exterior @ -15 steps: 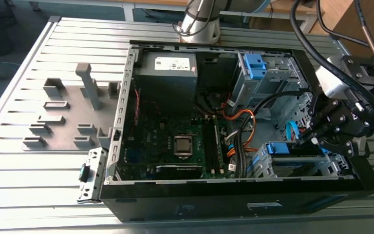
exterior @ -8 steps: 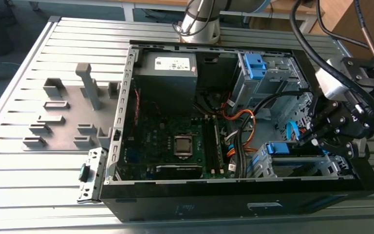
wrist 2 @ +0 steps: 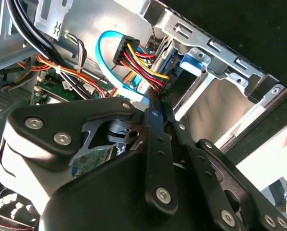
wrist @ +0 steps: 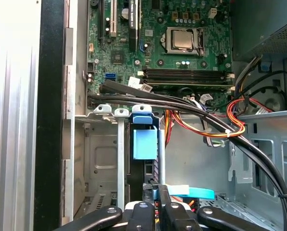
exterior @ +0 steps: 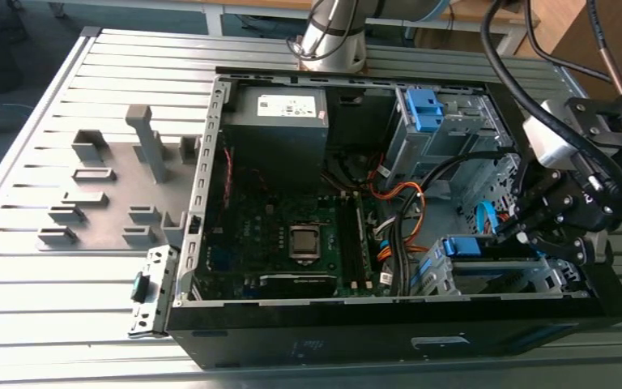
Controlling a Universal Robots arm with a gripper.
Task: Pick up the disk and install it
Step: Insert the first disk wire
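Black linkages of my tool lie closest in the second wrist view, with its two fingers running side by side towards the drive cage. Both wrist views show the fingers drawn together with barely a gap, so I read the tool as closed. I cannot tell whether anything is pinched between the tips.

I see the disk just ahead of the fingertips, standing on edge inside the cage, with its blue carrier facing me. Its black side and blue bracket sit between the cage's metal rails, close to the bundle of cables. A light blue cable lies just beside my fingertips.

In the exterior view the tool reaches into the open case from the exterior view's right, nearly touching the disk in the cage at the near corner. The motherboard fills the middle of the case, and the power supply sits at the far end. The case lies on a slatted tabletop, and a grey fixture stands apart on the exterior view's left.
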